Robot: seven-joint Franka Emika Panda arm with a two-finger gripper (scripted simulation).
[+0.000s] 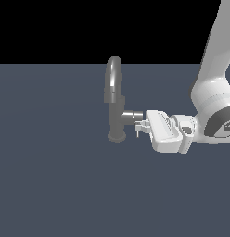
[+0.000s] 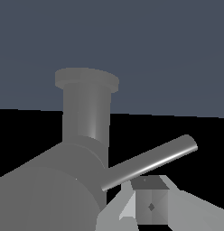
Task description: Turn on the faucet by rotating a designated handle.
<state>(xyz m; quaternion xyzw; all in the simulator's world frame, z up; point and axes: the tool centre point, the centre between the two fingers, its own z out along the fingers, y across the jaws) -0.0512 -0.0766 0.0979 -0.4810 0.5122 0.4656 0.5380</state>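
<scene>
The grey faucet (image 1: 115,99) stands on the dark floor with its arched spout up and its round base (image 1: 117,137) down. The handle (image 1: 131,115) is a short stub that sticks out toward the exterior view's right, and a thin lever rod (image 1: 137,132) hangs from its end. My gripper (image 1: 143,125) lies level at the end of the stub, right beside the rod, with the fingers together and nothing between them. In the wrist view the handle (image 2: 46,194) fills the near corner, the rod (image 2: 150,162) crosses just past a fingertip (image 2: 151,205), and the faucet base (image 2: 86,83) shows beyond.
The flat dark blue-grey floor (image 1: 56,185) spreads all round the faucet. My white arm (image 1: 214,92) comes down from the exterior view's upper right.
</scene>
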